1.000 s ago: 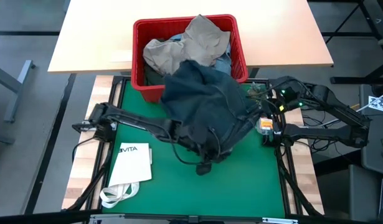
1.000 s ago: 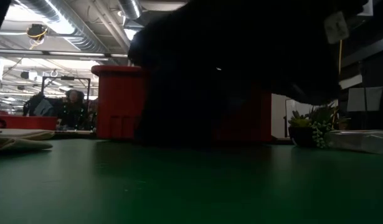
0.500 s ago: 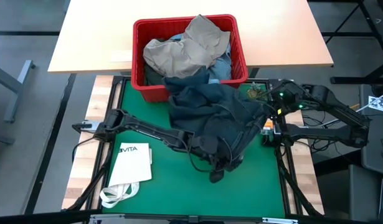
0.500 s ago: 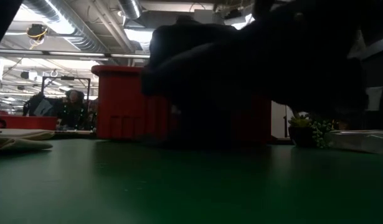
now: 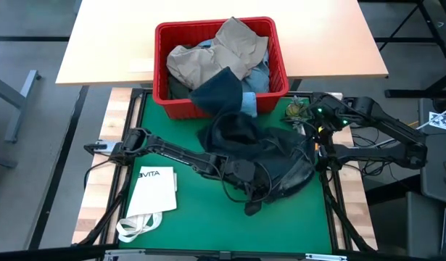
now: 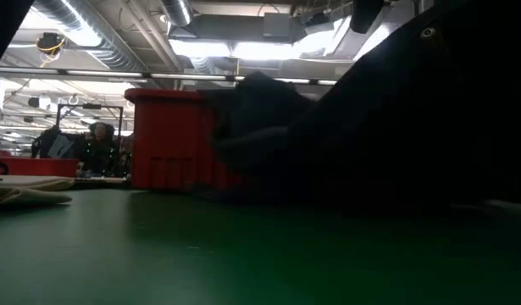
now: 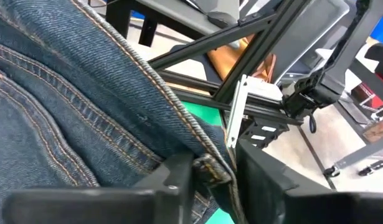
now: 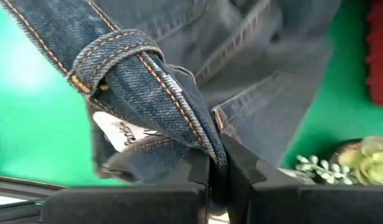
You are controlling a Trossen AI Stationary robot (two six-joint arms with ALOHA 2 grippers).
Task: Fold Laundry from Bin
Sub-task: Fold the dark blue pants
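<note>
Green table mat (image 5: 172, 221) below a pale wooden tabletop (image 5: 106, 43), seen from overhead. The bin (image 5: 162, 65) — a red slotted basket — stands at the far edge of the mat, filled with the laundry: khaki trousers (image 5: 215, 51) on top, a strip of light blue denim (image 5: 260, 76) along its right side, and part of the dark navy jeans (image 5: 255, 148) draped over its near rim. The rest of the navy jeans lies bunched on the mat just near of the bin, right of centre. The left arm reaches from the left edge across the mat to this heap; the left gripper (image 7: 213, 171) has a seamed denim edge lying between its fingers (image 7: 172, 177), which stand slightly apart, so a firm grip cannot be told. The right gripper (image 8: 213, 168), at the right edge of the heap, is clamped on a stitched fold of the same jeans beside a belt loop (image 8: 113, 53). A white tote bag (image 5: 154, 192) marked VITA lies flat on the near left of the mat, well apart from the jeans. A small green plant (image 5: 295, 110) sits just right of the bin's near right corner.
</note>
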